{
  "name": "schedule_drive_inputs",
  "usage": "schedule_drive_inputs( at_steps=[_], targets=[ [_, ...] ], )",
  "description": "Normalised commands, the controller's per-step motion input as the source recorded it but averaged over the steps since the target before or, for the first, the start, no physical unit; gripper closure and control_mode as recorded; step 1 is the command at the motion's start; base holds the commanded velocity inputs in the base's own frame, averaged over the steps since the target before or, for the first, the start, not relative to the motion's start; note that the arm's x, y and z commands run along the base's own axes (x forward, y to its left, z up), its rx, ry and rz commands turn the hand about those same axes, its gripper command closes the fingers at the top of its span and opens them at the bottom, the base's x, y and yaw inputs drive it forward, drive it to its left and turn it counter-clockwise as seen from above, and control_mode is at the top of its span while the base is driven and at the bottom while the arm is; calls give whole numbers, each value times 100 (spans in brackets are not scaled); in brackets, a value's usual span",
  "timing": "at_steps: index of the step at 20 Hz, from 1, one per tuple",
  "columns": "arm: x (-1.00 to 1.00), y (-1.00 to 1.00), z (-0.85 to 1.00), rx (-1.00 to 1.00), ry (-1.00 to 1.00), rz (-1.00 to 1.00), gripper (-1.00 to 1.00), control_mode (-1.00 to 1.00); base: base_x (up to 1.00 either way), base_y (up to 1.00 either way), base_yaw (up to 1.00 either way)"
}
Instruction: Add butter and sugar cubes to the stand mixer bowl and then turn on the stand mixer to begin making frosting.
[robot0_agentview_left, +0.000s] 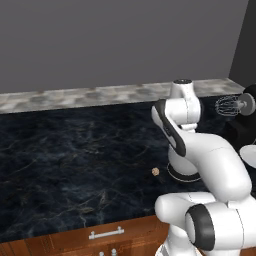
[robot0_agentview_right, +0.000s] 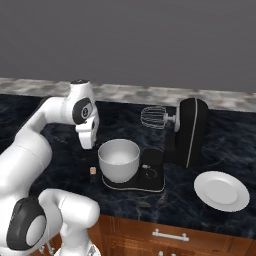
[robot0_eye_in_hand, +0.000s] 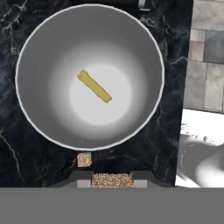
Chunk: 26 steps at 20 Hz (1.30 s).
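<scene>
Bowl: stand mixer bowl (robot0_eye_in_hand: 89, 76) sat in the upper left of the hand view, rim facing the camera; in the right base view it stood at centre on the black base of the stand mixer (robot0_agentview_right: 186, 135), whose head was tilted back with the wire whisk (robot0_agentview_right: 153, 117) clear above.
Butter: one yellow butter stick (robot0_eye_in_hand: 94, 86) lay aslant on the bowl floor, near its middle.
Sugar: a brown sugar cube (robot0_eye_in_hand: 113, 180) was clamped between the fingertips at bottom centre of the hand view, just outside the bowl rim; a second cube (robot0_eye_in_hand: 84, 159) lay on the dark tabletop (robot0_agentview_left: 75, 160) beside the bowl.
End effector: end effector (robot0_eye_in_hand: 113, 180) was closed on the held cube; in the right base view it hung left of the bowl, above rim height.
Stage (judged): butter in, sugar not yet in, mixer not yet switched on.
Risk: held cube sat over the tabletop, not the bowl mouth; release here would likely drop it outside.
Risk: a low sideways approach could strike the rim and nudge the bowl off its seat.
Risk: loose cube is small and near the bowl wall; fingers could foul the bowl in picking it.
Plate: white plate (robot0_agentview_right: 221, 190) at lower right, well apart.
Writing: none legible anywhere.
</scene>
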Motion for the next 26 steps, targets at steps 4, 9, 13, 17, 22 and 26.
schedule_drive_inputs(
  at_steps=[4,9,13,17,22,26],
  targets=[
    [0,-47,5,0,2,-3,100,-100,0,0,0],
    [4,-45,-11,3,0,0,100,-100,0,0,0],
    [8,-36,-42,3,1,0,100,-100,0,0,0],
    [1,-16,-48,0,0,0,100,-100,0,0,0],
    [17,0,-33,0,0,0,100,-100,0,0,0],
    [9,0,-39,0,0,0,100,-100,0,0,0]
  ],
)
